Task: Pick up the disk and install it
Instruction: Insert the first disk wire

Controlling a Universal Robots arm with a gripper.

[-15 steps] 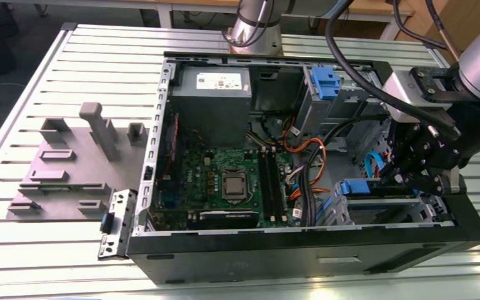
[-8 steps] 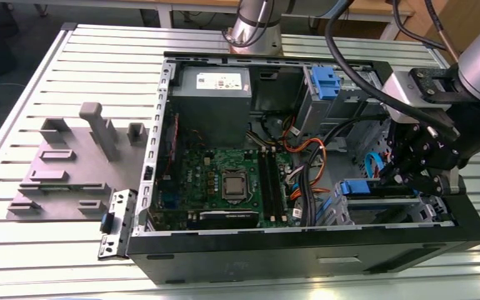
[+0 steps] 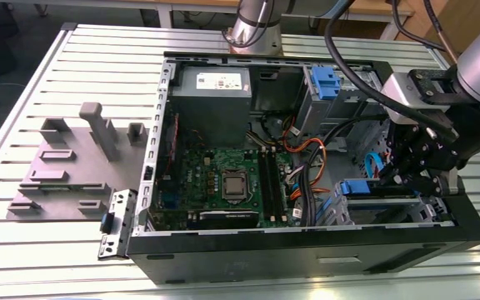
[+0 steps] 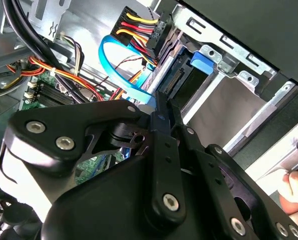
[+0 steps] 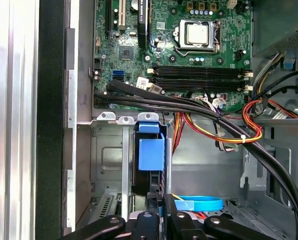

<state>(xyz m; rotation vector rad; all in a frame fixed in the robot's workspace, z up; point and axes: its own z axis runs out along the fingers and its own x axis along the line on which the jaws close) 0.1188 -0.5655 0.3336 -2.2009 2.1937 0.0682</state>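
Observation:
The disk (image 3: 359,188) sits on edge in the drive bay at the near corner of the open computer case (image 3: 307,247), on the exterior view's right, its blue tab facing up. In the first wrist view the blue tab (image 5: 151,152) lies just beyond my gripper (image 5: 158,199). In the second wrist view the disk's connector end (image 4: 178,80) shows right past my gripper (image 4: 162,102), whose black fingers lie together, shut. I cannot tell whether the tips touch the disk. In the exterior view the gripper (image 3: 394,181) reaches down into the case beside the bay.
A blue data cable (image 4: 113,65), orange, yellow and black wire bundles (image 5: 224,125) run close by. The motherboard (image 3: 223,181) and the grey power supply (image 3: 215,84) fill the case. A grey stand (image 3: 73,162) lies on the slatted table. A person's fingers (image 4: 295,185) show outside the case.

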